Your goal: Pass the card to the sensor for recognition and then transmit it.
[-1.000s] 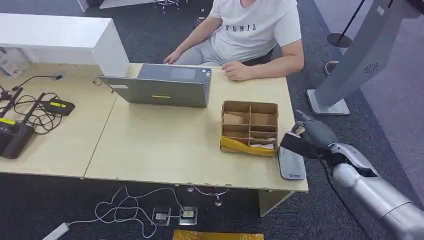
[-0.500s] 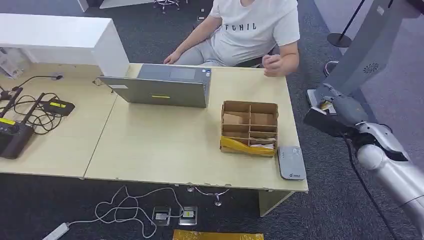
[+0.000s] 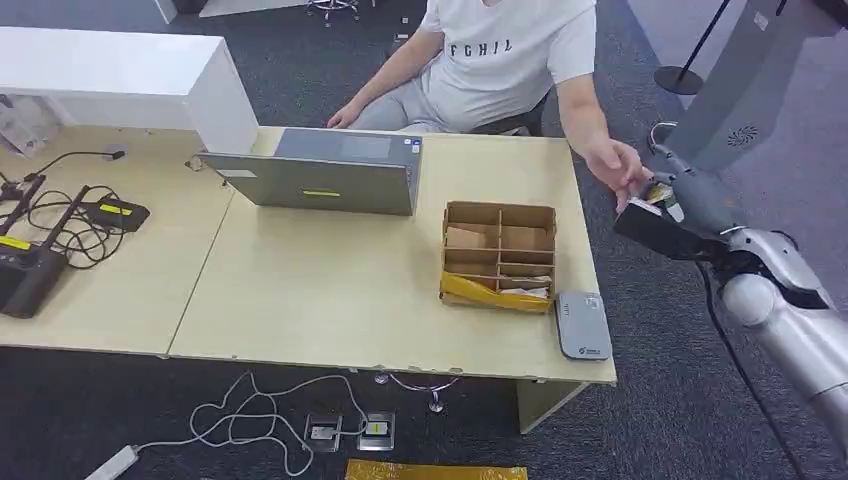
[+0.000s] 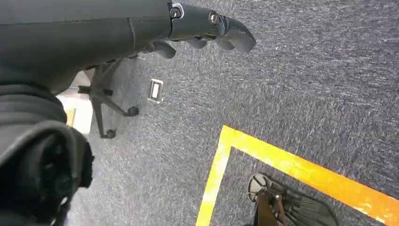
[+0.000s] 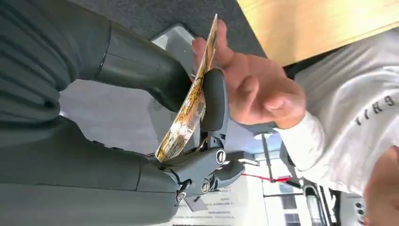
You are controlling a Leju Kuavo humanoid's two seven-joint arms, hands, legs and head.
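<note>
A light wooden worktop (image 3: 330, 290) carries a grey laptop (image 3: 315, 180) near its far edge and a brown cardboard divider box (image 3: 500, 255). Black devices with tangled cables (image 3: 60, 230) lie on the worktop's far left part. A white block (image 3: 130, 80) stands behind them. White cables and floor sockets (image 3: 300, 430) lie on dark carpet below. Yellow tape (image 4: 291, 165) crosses grey carpet.

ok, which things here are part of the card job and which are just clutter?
In the job:
- card, held in right hand
- sensor on the table
- person's hand, reaching for the card

Lying about:
- laptop
- cardboard box
- cables
- left hand, hanging over the floor
</note>
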